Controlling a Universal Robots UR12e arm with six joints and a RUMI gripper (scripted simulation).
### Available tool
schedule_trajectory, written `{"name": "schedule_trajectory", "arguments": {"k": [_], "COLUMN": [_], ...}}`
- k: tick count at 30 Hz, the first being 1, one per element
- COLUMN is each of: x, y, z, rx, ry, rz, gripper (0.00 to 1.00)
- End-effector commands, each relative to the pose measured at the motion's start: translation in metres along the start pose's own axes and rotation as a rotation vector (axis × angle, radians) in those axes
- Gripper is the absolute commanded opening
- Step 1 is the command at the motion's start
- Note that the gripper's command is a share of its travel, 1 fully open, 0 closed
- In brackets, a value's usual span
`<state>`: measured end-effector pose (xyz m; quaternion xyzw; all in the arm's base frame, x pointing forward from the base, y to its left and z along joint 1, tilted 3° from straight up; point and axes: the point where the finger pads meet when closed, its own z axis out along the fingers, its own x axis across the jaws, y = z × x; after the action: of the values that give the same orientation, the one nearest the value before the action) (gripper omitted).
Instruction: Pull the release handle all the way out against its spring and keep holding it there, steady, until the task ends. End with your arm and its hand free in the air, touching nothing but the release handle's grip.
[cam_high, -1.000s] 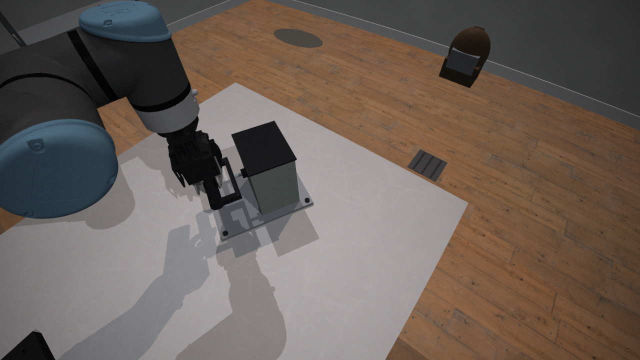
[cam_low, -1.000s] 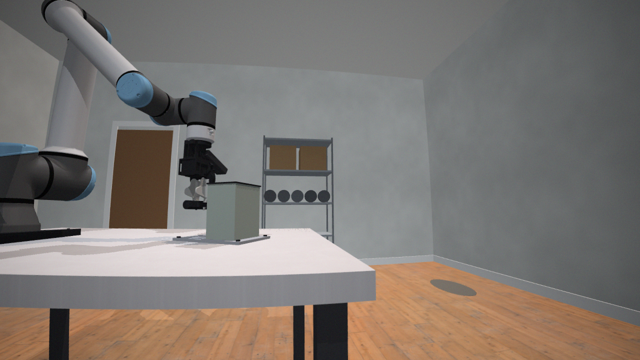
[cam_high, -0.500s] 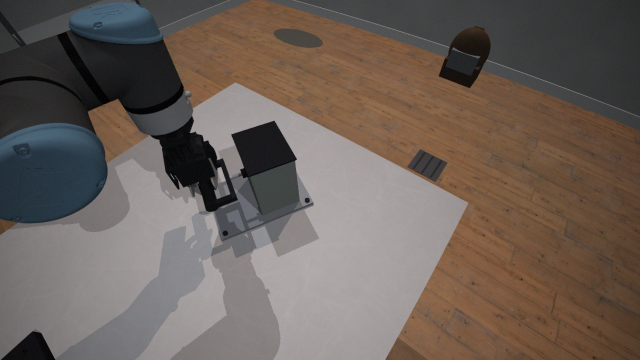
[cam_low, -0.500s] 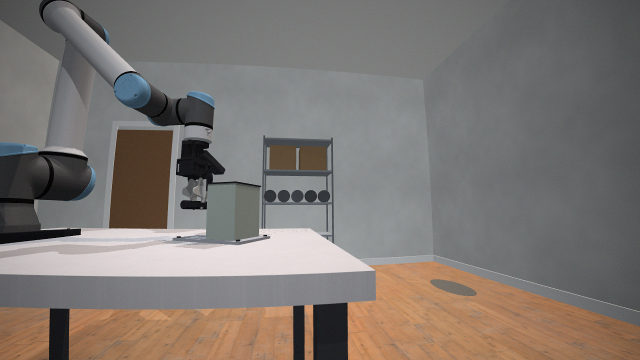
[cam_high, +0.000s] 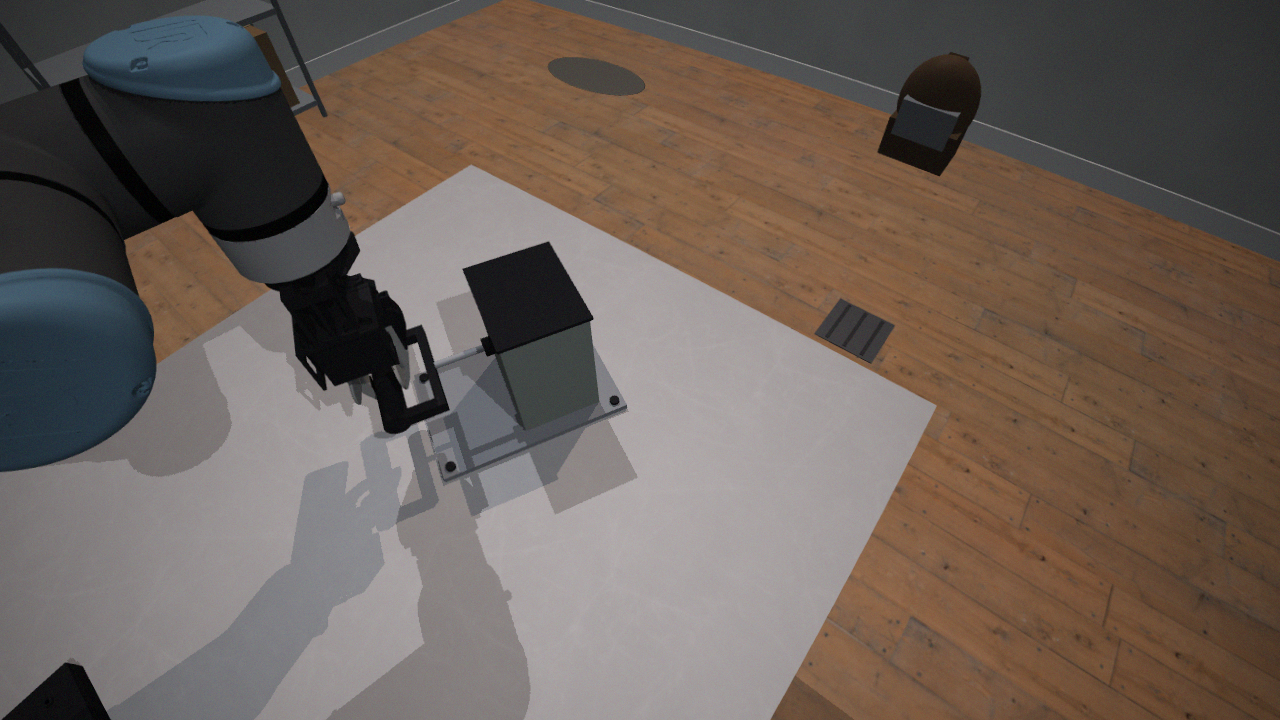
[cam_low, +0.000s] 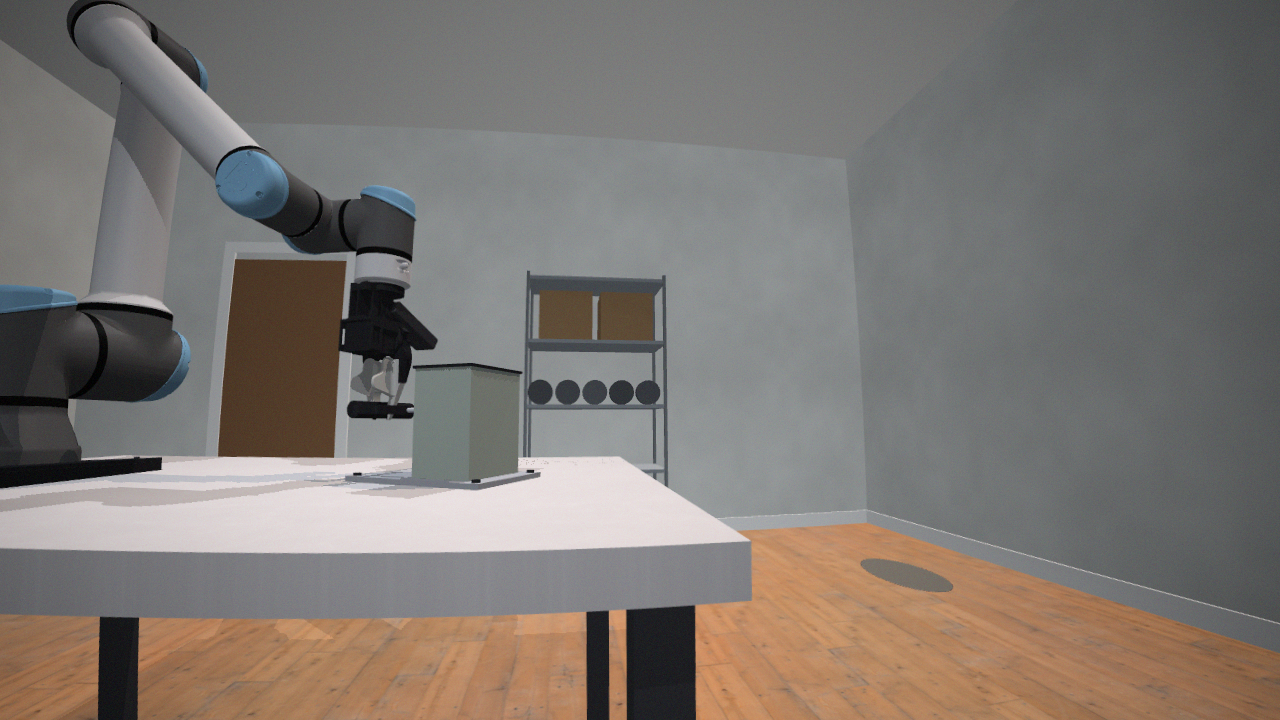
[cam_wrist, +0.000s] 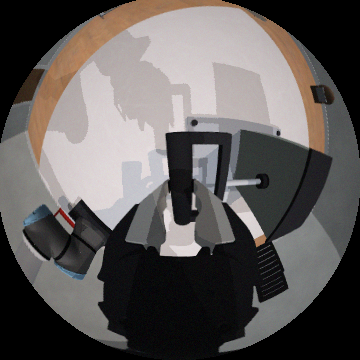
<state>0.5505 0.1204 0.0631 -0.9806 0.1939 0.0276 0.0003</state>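
Observation:
A grey box (cam_high: 553, 367) (cam_low: 465, 420) (cam_wrist: 272, 175) with a black lid stands on a metal baseplate (cam_high: 586, 420) (cam_low: 501, 479) on the white table. A thin silver rod (cam_high: 456, 358) (cam_wrist: 240, 183) sticks out of its side and ends in a black rectangular release handle (cam_high: 420, 407) (cam_low: 380, 410) (cam_wrist: 179, 150). The handle stands clear of the box with the rod showing. My gripper (cam_high: 386, 376) (cam_low: 383, 385) (cam_wrist: 181, 180) comes down from above and is shut on the handle's outer bar. It hangs above the table.
The white table (cam_high: 671, 501) (cam_low: 358, 528) carries the fixture. The arm's base (cam_low: 53, 447) stands at the table's left. A shelf rack (cam_low: 595, 358) and a door (cam_low: 277, 358) are at the back wall. A dark object (cam_high: 930, 111) lies on the wooden floor.

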Motion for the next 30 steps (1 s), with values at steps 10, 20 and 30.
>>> {"name": "schedule_trajectory", "arguments": {"k": [10, 20, 30], "x": [-0.0165, -0.0176, -0.0176], "y": [-0.0002, -0.0002, -0.0002], "z": [-0.0005, -0.0005, -0.0005], "rx": [0.000, 0.000, 0.000], "ry": [0.000, 0.000, 0.000], "rz": [0.000, 0.000, 0.000], "gripper": [0.00, 0.00, 0.00]}}
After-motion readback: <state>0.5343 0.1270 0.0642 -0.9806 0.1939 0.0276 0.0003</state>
